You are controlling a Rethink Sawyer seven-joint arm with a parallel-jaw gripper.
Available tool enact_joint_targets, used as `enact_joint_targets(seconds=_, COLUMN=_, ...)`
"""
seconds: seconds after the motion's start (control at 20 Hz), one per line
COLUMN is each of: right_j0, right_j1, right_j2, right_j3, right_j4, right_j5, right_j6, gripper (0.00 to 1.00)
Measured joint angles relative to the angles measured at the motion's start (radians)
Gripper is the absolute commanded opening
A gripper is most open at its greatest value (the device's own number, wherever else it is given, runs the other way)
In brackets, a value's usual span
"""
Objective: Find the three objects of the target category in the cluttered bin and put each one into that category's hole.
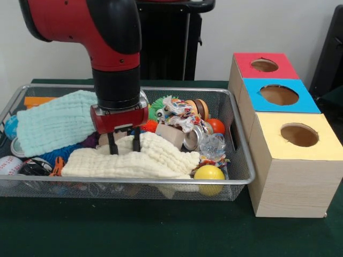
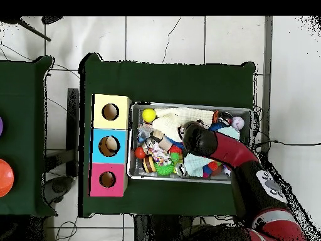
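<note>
Robotics lab, test setup. Red-black arm (image 1: 110, 53) reaches down over wire bin (image 1: 236, 160) of mixed clutter on table (image 2: 188, 78) covered in green cloth. Three wooden boxes (image 1: 292, 160) with round holes and red, blue, yellow tops stand along bin's side, toward table's edge. Second green table (image 2: 22, 125) nearby. White tiled floor (image 2: 188, 37), loose cables (image 2: 282, 144), plain pale wall (image 1: 241, 27).

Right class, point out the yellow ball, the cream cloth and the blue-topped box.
yellow ball (image 1: 209, 173), front view, centre of its visible face.
cream cloth (image 1: 136, 159), front view, middle of its folds.
blue-topped box (image 1: 308, 103), front view, blue top beside the hole.
</note>
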Motion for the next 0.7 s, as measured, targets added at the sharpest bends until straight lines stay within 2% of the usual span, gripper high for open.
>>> enact_joint_targets(seconds=0.7, right_j0=0.011, right_j1=-0.015, right_j2=-0.001, right_j3=0.0, right_j4=0.0, right_j5=0.007, right_j6=0.0, gripper=1.0)
